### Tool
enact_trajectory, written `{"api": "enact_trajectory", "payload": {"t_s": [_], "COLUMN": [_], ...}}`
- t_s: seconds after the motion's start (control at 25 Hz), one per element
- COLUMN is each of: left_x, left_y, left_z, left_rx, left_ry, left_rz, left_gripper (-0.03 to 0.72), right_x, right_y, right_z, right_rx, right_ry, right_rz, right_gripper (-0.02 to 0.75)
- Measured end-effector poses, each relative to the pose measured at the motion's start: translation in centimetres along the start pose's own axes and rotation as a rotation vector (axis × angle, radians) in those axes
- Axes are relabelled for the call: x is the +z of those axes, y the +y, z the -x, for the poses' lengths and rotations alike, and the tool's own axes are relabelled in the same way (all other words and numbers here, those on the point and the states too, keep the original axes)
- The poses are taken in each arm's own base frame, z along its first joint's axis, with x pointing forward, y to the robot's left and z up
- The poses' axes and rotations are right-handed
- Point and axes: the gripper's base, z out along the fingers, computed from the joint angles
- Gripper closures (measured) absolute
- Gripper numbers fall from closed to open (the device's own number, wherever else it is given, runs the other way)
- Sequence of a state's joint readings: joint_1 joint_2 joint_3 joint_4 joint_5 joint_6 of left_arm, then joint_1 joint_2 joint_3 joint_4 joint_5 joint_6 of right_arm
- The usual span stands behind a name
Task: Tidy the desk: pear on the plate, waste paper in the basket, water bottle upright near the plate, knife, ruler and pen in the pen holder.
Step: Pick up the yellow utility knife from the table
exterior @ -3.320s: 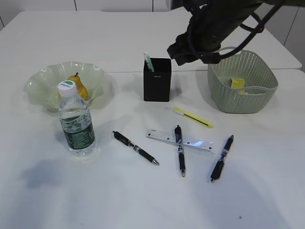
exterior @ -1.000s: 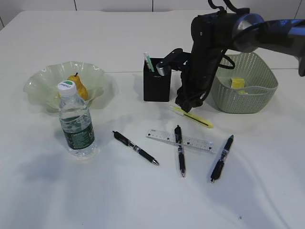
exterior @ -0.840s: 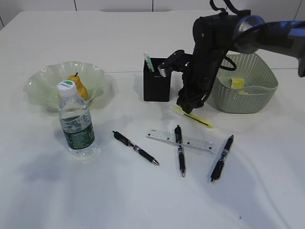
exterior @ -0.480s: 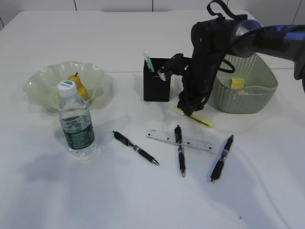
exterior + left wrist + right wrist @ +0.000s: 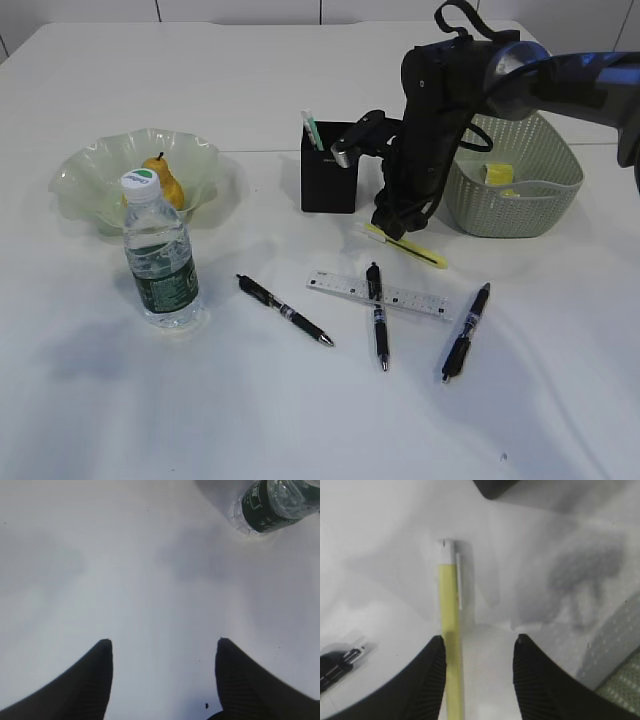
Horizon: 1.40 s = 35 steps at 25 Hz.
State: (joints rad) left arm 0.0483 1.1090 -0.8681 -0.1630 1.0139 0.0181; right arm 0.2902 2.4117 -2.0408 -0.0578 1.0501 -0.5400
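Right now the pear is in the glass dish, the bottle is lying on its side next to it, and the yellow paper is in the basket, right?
Almost. The water bottle is not lying down: the exterior view shows it standing upright, white cap on top, just in front of the plate. The rest is right: the pear sits in the plate, and the waste paper is in the basket.

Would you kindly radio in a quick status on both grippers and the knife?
Right gripper open, low over yellow knife, not gripping. Left gripper open, empty, near water bottle. Nothing blocking.
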Motion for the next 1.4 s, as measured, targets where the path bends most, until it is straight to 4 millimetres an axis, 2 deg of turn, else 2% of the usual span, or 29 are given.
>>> {"api": "enact_trajectory", "payload": {"t_s": [0.16, 0.4, 0.56, 0.92, 1.04, 1.24, 1.4], "left_x": [0.0, 0.0, 0.0, 0.3, 0.3, 0.3, 0.3], "left_y": [0.0, 0.0, 0.0, 0.0, 0.0, 0.0, 0.0], "left_z": [0.0, 0.0, 0.0, 0.1, 0.1, 0.1, 0.1], "left_rx": [0.000, 0.000, 0.000, -0.001, -0.001, -0.001, -0.001], "left_ry": [0.000, 0.000, 0.002, 0.012, 0.012, 0.006, 0.003], "left_rz": [0.000, 0.000, 0.000, 0.001, 0.001, 0.001, 0.001], "left_gripper": [0.231, 0.231, 0.231, 0.231, 0.231, 0.231, 0.231], "right_x": [0.0, 1.8, 1.8, 1.9, 1.9, 1.8, 0.0], "right_y": [0.0, 0.4, 0.4, 0.4, 0.4, 0.5, 0.5], "right_z": [0.0, -0.3, -0.3, -0.3, -0.3, -0.2, 0.1], "right_rx": [0.000, 0.001, 0.002, 0.003, 0.004, 0.013, 0.027], "right_ry": [-0.004, 0.036, 0.035, 0.036, 0.034, 0.024, -0.012], "right_rz": [-0.002, 0.029, 0.031, 0.033, 0.036, 0.048, 0.052], "right_gripper": [0.405, 0.405, 0.411, 0.587, 0.674, 0.692, 0.692]}}
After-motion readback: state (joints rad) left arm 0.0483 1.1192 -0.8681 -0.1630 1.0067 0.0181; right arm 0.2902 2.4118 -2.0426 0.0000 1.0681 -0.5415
